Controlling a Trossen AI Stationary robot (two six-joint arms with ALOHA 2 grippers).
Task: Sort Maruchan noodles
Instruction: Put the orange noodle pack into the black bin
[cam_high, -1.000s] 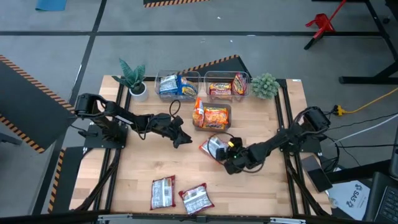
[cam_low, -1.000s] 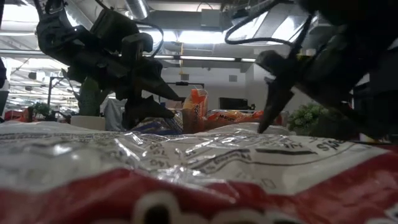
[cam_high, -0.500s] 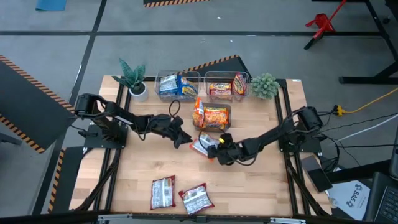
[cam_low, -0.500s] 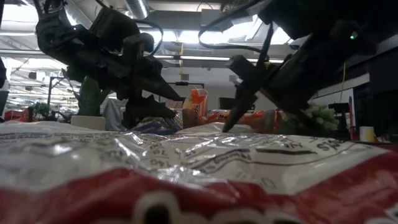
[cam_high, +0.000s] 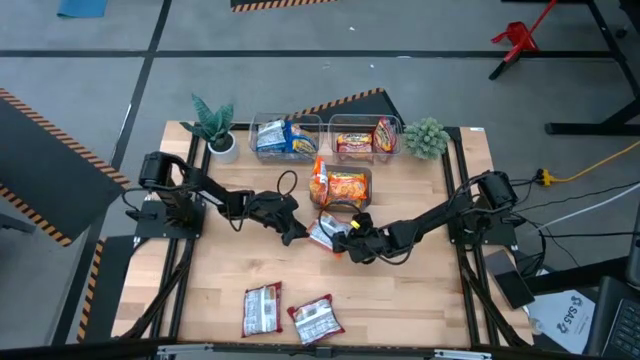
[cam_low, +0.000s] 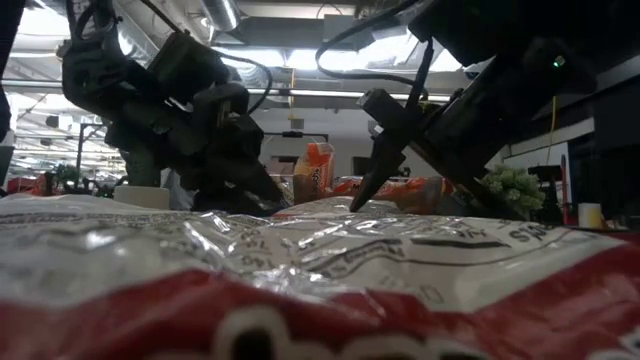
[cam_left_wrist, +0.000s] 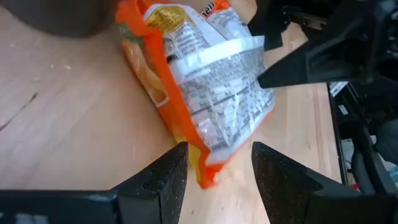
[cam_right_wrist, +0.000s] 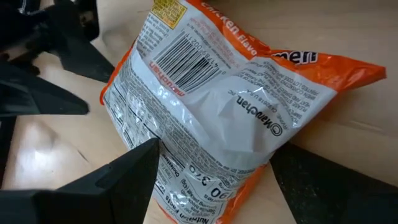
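At the near edge of the table (cam_high: 420, 300), 2 red-and-white Maruchan packets (cam_high: 262, 309) and (cam_high: 316, 320) lie flat side by side, well apart from both arms and not yet sorted. Farther in, at mid-table, the 2 arms meet over an orange chicken-flavour packet (cam_high: 322, 233), which lies back side up on the wood just in front of the centre bin. The right gripper (cam_high: 352, 240) straddles one end of it with fingers (cam_right_wrist: 130, 171) spread and nothing clamped; the left gripper (cam_high: 291, 231) stands at the other end, its fingers (cam_left_wrist: 165, 180) likewise parted on either side of the packet's corner, not pinching it. The step in hand appears to be picking up this orange packet, with either arm placed to take it. The next move calls for 1 gripper to settle over an edge and pinch the crinkly film firmly, while the other backs away, then a lift toward the centre clear bin (cam_high: 343, 205), which already holds orange packets. Beyond it, against the far edge, a bin of blue-and-white packets (cam_high: 280, 137) and a bin of brownish and red packets (cam_high: 362, 139) sit between 2 small potted plants (cam_high: 213, 125) and (cam_high: 425, 136).
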